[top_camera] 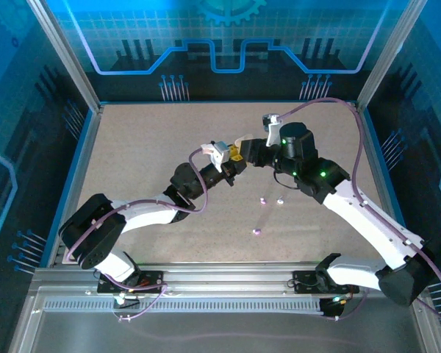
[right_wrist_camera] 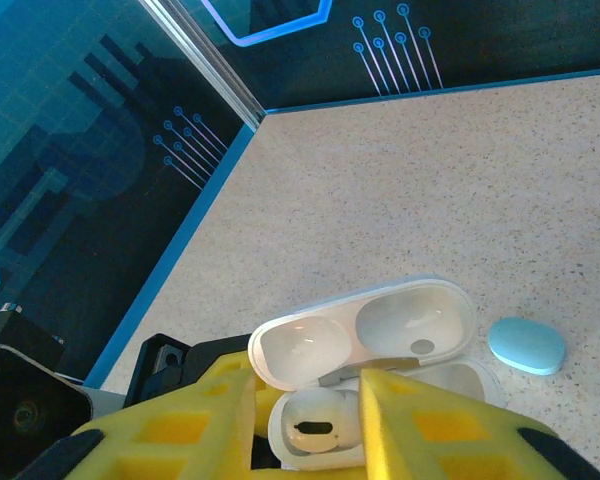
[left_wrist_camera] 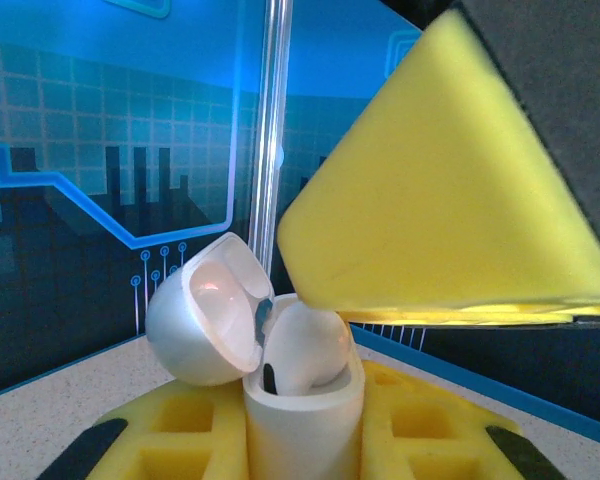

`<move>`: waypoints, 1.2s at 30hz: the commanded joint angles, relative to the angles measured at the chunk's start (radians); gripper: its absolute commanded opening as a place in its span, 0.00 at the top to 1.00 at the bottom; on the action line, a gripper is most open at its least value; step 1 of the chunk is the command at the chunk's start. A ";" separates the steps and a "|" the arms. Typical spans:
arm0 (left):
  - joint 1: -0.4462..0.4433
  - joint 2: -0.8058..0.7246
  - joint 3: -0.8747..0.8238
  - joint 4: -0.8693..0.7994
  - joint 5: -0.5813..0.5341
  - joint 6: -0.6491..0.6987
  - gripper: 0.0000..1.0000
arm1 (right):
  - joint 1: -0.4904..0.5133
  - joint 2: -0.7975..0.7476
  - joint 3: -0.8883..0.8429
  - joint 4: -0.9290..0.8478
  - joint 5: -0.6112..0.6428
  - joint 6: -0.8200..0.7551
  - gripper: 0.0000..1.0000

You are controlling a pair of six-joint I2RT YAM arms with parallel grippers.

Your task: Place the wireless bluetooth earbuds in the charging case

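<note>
Wireless bluetooth earbuds [top_camera: 262, 199], tiny plastic bits, lie loose on a speckled beige tabletop [top_camera: 147, 147] where two white-and-black arms meet near the middle. The left arm [top_camera: 143, 209] reaches forward and to the right, raised well above the table and nearly level. The right arm [top_camera: 360, 213] bends at its elbow and turns left, so the two hands face each other tip to tip. The left hand [left_wrist_camera: 302, 440], with yellow foam fingers, is clamped on the body of a glossy white charging case [left_wrist_camera: 305, 425], held upright with its hinged lid [left_wrist_camera: 205, 315] standing open. The right hand [right_wrist_camera: 305, 430] hovers just over the case's mouth, its yellow fingers parted and holding nothing. A light blue pebble-shaped case [right_wrist_camera: 526, 345] lies on the tabletop beyond. One white earbud [left_wrist_camera: 302, 345] sits in a well of the open case. Three loose ones, pinkish-purple and pale, rest beside the right arm, apart from both hands.
</note>
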 commanded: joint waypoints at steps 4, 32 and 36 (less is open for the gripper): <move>-0.006 -0.019 0.013 0.093 0.029 0.035 0.78 | 0.017 -0.009 0.028 -0.059 0.009 -0.014 0.59; 0.075 -0.152 -0.085 0.014 0.018 0.069 0.79 | -0.417 0.365 0.008 -0.533 -0.184 -0.222 0.51; 0.075 -0.176 -0.094 -0.003 0.009 0.077 0.79 | -0.393 0.506 0.026 -0.549 -0.117 -0.222 0.53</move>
